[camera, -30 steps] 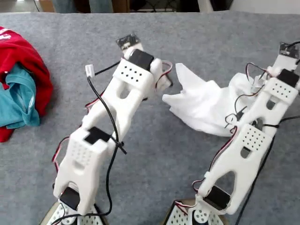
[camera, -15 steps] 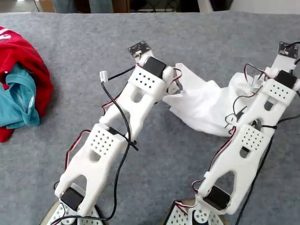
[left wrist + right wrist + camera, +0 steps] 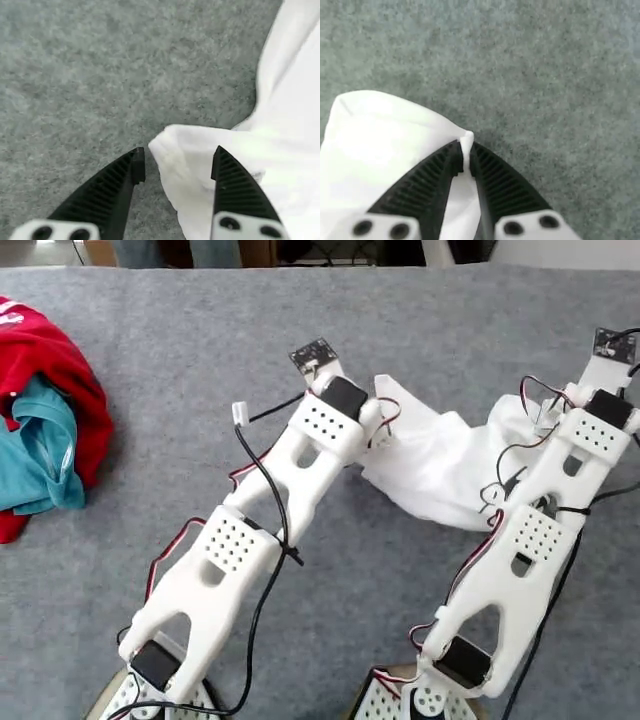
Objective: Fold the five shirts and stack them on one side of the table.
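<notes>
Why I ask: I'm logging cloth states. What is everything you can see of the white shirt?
The white shirt is thin-looking cloth with a black print, crumpled and unfolded, lying on the grey table in the high view's right half. The right gripper is shut on a pinched-up edge of it. The left gripper is open, one jaw on each side of another rounded corner, not yet closed on it. No collar can be made out.

The table [image 3: 450, 330] is covered in grey felt-like cloth, matt and rough. The white shirt [image 3: 430, 465] is thin, smooth, matt cloth, creased. The red shirt [image 3: 50, 360] and teal shirt [image 3: 45, 455] are soft matt cloth. The arms [image 3: 235, 545] are white matt plastic; the fingers [image 3: 112, 187], black ribbed plastic.
</notes>
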`<state>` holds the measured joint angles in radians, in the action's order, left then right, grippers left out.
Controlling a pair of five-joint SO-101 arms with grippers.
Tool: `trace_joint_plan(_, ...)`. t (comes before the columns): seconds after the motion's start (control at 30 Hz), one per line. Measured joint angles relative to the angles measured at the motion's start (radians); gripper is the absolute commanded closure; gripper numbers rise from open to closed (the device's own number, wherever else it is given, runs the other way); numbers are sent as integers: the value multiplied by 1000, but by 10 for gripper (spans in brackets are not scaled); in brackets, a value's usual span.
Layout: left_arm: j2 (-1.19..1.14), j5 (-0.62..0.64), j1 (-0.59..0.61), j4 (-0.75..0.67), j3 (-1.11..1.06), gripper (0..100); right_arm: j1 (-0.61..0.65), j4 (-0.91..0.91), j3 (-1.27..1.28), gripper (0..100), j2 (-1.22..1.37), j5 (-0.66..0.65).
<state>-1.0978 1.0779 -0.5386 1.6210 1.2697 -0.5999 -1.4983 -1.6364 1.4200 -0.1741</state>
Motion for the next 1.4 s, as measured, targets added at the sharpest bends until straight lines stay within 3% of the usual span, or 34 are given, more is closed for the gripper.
trace_joint_plan(0.3, -11, 0, 11, -8, 0, 771, 0, 0, 0, 983, 0, 0)
trace_joint_plan(0.5, -12, -35, 12, -8, 34, 855, 0, 0, 0, 983, 0, 0)
trace_joint_plan(1.4, -51, -69, 17, 23, 72, 834, 0, 0, 0, 983, 0, 0)
